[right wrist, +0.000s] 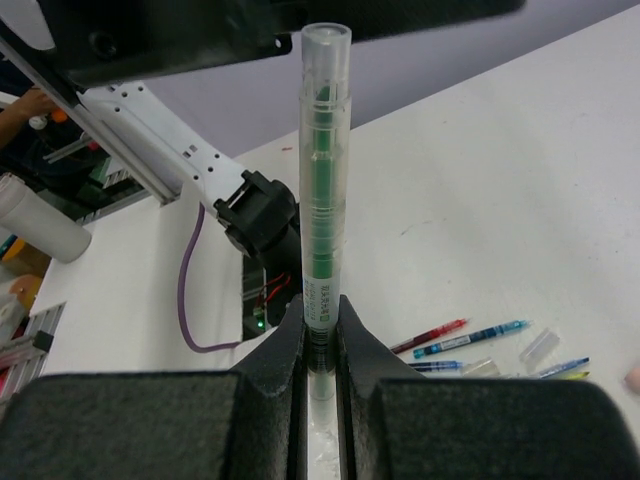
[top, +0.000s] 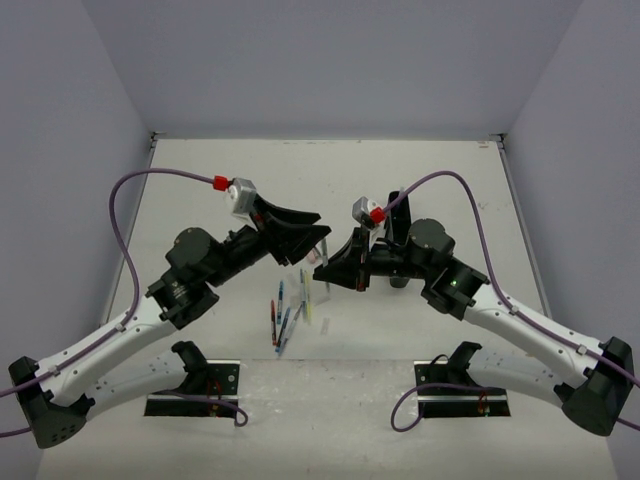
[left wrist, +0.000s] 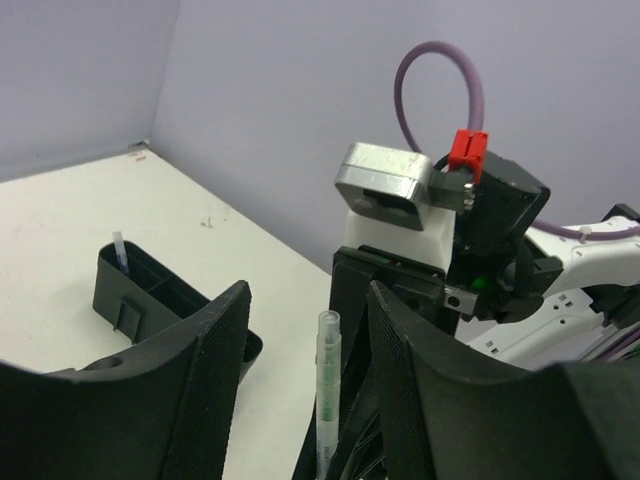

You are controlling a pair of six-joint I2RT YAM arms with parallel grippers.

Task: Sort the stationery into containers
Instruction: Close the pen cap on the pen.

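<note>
The clear-barrelled pen with a green refill (right wrist: 323,200) stands upright in the air, clamped at its lower end by the right gripper (right wrist: 320,340), whose jaws are pressed tight on the barrel. The pen's upper part rises into the gap of the left gripper (left wrist: 308,310). The ribbed black fingers (left wrist: 210,380) of that gripper stand apart on either side of the pen, and neither seems to touch it. This looks like a hand-over between the two arms, made so that the pen can be carried to a compartment.

To do it well, the left jaws should draw away clear of the upper barrel, with the pen centred between the pads, not caught on one edge. The right gripper should keep its hold firm, since a smooth round barrel can swivel or slip. After that, the receiving arm should draw straight away along the pen's length so that it does not lever against the other fingers.

The long black plastic organiser tray (left wrist: 120,285) sits on the white table (top: 420,180) to the left in the left wrist view, with a thin pale stick (left wrist: 119,250) already standing in it. More loose pens (top: 285,318), blue and red among them, lie on the table between the arm bases, waiting to be sorted.
</note>
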